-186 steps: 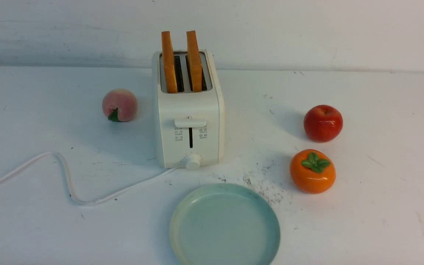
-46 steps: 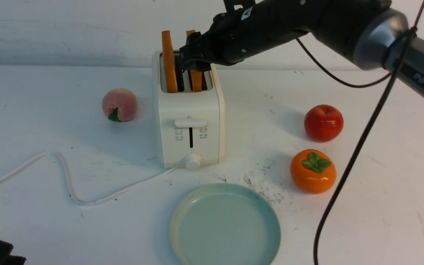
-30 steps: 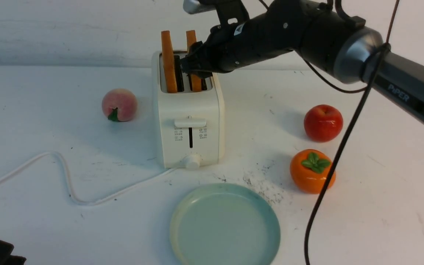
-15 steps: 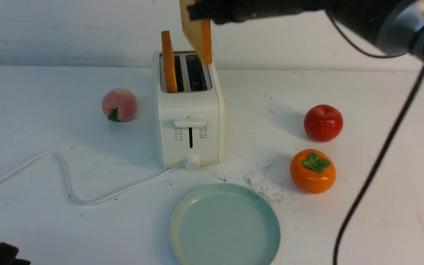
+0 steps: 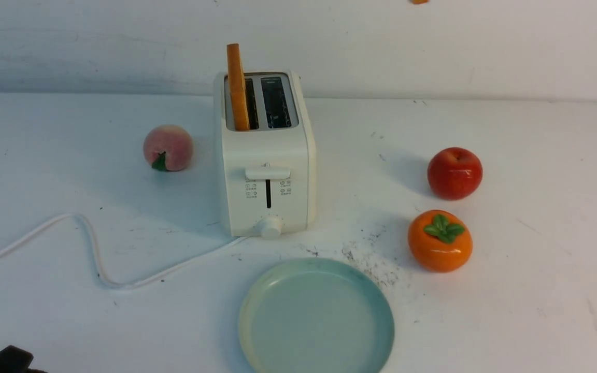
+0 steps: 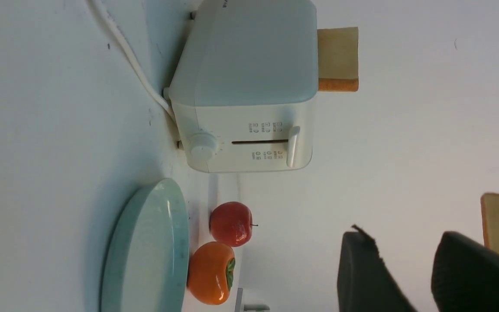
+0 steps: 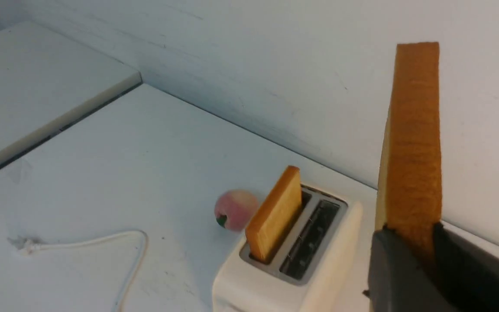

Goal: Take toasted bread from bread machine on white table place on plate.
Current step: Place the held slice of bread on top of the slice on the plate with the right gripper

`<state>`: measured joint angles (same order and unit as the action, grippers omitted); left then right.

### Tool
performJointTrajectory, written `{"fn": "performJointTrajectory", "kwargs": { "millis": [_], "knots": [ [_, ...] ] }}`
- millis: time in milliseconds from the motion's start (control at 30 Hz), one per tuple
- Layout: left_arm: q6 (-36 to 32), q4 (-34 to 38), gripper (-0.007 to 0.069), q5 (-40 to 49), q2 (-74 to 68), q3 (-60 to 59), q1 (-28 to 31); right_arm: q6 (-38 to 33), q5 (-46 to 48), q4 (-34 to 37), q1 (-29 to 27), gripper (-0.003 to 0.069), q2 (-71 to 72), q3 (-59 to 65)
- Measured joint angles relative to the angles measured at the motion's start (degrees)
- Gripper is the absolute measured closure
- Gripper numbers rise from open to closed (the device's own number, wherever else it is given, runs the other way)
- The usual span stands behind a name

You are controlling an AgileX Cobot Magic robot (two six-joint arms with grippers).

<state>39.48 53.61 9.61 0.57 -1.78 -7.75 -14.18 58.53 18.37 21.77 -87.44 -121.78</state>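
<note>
**Right jaws pinch the held slice high above the plate**

Closed narrow on one edge of the held slice, the right jaws carry it roughly upright, with its thin crust edge toward the wrist camera. In the front view only a corner of it pokes in at the top edge, to the right of the toaster.

The plate lies well below and nearer the robot, on the desk just in front of the toaster, with nothing on it. As I judge it, the coming move runs down, back toward the robot and a little left. The slice will need tipping from upright to flat so that a broad face meets the plate.

The other slice stands in the toaster's left slot, and the right slot is empty. The left jaws stand part open with nothing between them, low at the near left corner of the desk and well apart from toaster and plate. The right arm is the one placed for this drop.
</note>
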Motion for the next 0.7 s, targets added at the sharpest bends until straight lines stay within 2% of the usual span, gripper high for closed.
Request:
{"fn": "performJointTrajectory", "kwargs": {
  "millis": [200,367,467,567,600,633,700],
  "knots": [
    [0.0,0.0,0.0387,0.55,0.0,0.0,0.0,1.12,13.38,-0.31,-8.19,0.0568,7.52,0.44],
    [0.0,0.0,0.0387,0.74,0.0,0.0,0.0,1.61,14.03,2.91,-12.52,0.0568,13.27,10.56],
    [-0.41,0.0,0.0387,0.74,0.0,0.0,0.0,0.21,12.96,9.02,-12.93,0.0568,17.49,22.49],
    [-2.17,-0.06,0.0387,0.8,0.0,0.0,0.0,-5.04,7.94,20.24,-12.88,0.0568,20.57,39.63],
    [-2.39,-0.06,0.0387,0.8,0.0,0.0,0.0,-6.1,7.14,21.89,-12.88,0.0568,20.79,41.92],
    [-3.26,-0.06,0.0387,0.85,0.0,0.0,0.0,-10.64,3.69,28.68,-12.88,0.0568,21.19,50.65],
    [-3.76,-0.17,0.0387,0.97,0.0,0.0,0.0,-17.52,-0.98,37.16,-12.88,0.0568,20.9,60.22]
  ]
}}
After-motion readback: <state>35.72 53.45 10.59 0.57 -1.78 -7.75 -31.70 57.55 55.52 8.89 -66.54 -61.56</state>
